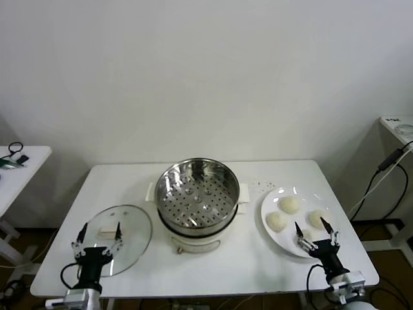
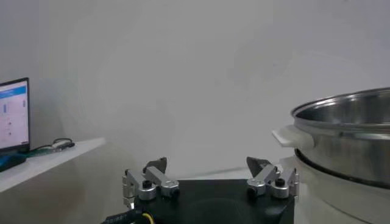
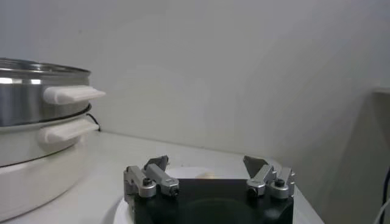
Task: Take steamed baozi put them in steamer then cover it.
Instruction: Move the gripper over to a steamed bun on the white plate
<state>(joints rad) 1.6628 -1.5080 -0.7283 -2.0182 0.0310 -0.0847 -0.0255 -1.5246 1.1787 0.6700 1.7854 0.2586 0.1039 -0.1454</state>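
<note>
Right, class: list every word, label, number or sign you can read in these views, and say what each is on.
None can be read.
Monitor beside the left gripper: blue header and rows, too blurred to read.
Dark marks on the side table's corner: too small to read.
Steamer, cover, plate: no visible lettering.

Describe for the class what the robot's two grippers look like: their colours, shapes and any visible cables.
Both match. The left gripper and right gripper each have a black body, silver metal finger brackets with round black screws, and two dark pointed fingertips. A black cable loops beside each wrist in the head view, and yellow wiring shows under the left gripper's body in its wrist view. No markings are visible.
</note>
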